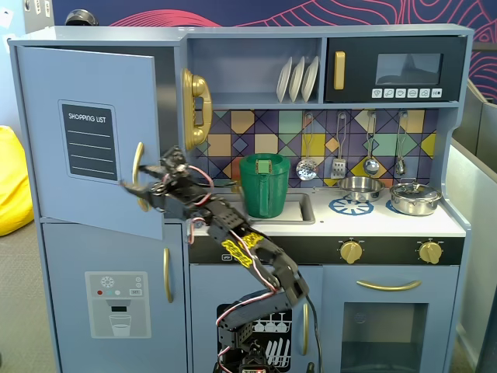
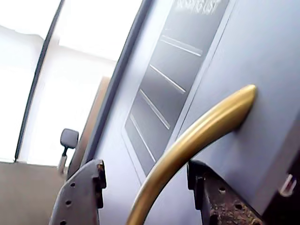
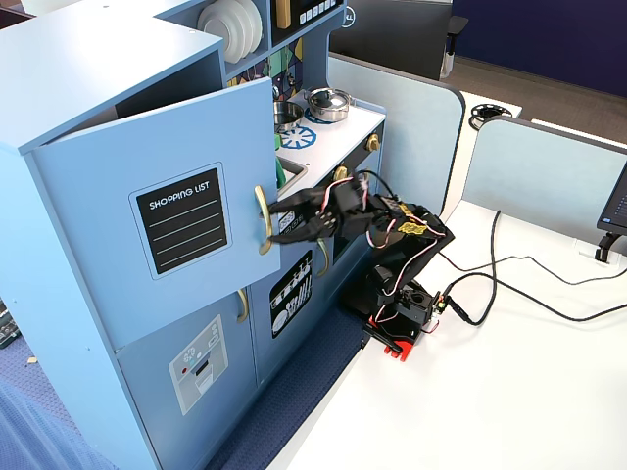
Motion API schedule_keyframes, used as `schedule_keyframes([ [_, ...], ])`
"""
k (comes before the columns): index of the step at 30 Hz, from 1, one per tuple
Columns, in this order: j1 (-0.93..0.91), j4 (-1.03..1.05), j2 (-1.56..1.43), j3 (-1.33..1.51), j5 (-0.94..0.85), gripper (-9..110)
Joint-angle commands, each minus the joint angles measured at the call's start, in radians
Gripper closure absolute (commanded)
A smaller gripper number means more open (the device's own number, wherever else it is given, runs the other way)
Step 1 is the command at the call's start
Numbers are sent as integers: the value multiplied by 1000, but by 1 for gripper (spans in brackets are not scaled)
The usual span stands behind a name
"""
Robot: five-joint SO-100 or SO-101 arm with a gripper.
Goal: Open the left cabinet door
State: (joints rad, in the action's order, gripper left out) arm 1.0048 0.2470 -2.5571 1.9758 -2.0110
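- The left cabinet door (image 1: pixel 89 136), blue-grey with a black "SHOPPING LIST" panel (image 1: pixel 90 141), stood swung partly open.
- The gripper (image 1: pixel 138 186) reached the door's gold handle (image 1: pixel 137 176), its black fingers on either side of it.
- The arm (image 1: pixel 248 252) rose from the bottom of the frame, slanting left.
- A green pitcher (image 1: pixel 265 185) stood by the sink (image 1: pixel 299 208).
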Motion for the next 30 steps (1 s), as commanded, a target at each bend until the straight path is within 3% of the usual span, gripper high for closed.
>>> schedule_keyframes([
  [1, -61, 41, -129, 3, -3, 88],
  [8, -307, 190, -213, 5, 89, 87],
  [12, -500, 201, -153, 12, 186, 85],
  [15, -535, 181, -84, 5, 209, 85],
  [30, 32, -55, 20, 69, 26, 91],
])
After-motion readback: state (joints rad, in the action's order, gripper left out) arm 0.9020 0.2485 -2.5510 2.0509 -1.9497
